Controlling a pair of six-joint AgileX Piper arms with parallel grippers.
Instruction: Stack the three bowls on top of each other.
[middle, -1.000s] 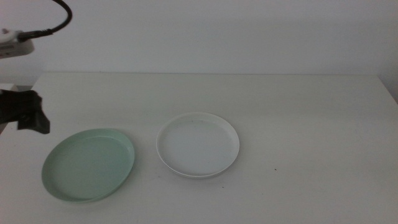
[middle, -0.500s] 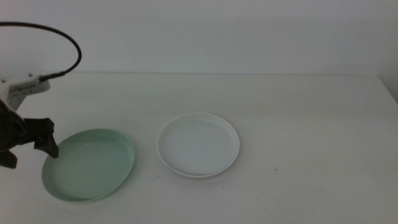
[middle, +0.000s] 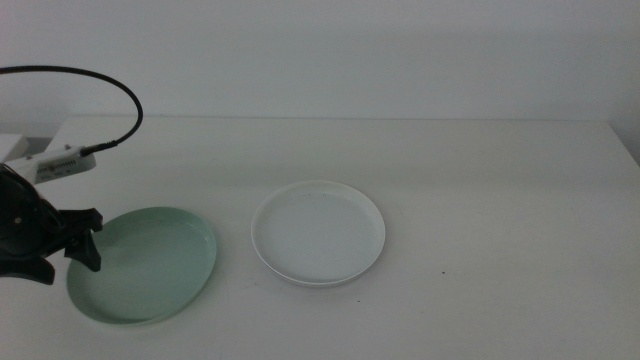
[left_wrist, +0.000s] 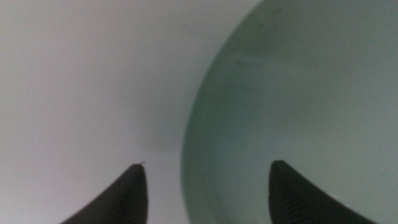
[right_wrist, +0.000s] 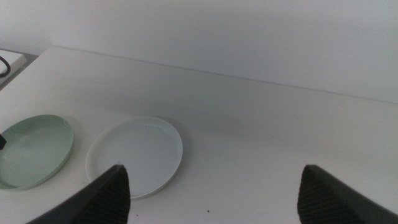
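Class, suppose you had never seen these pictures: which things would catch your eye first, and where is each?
A mint green bowl lies at the table's front left, and a white bowl sits apart from it near the middle. The left pincer, open, straddles the green bowl's left rim; the right pincer, open, waits high above the table's right side.

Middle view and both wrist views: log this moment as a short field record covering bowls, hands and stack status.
mint green bowl: on table, left of white bowl
white bowl: table centre, apart from green
grey bowl: not distinguishable
left hand: open, straddling the green bowl's left rim
right hand: open, raised back from the bowls
stack status: green bowl not yet stacked
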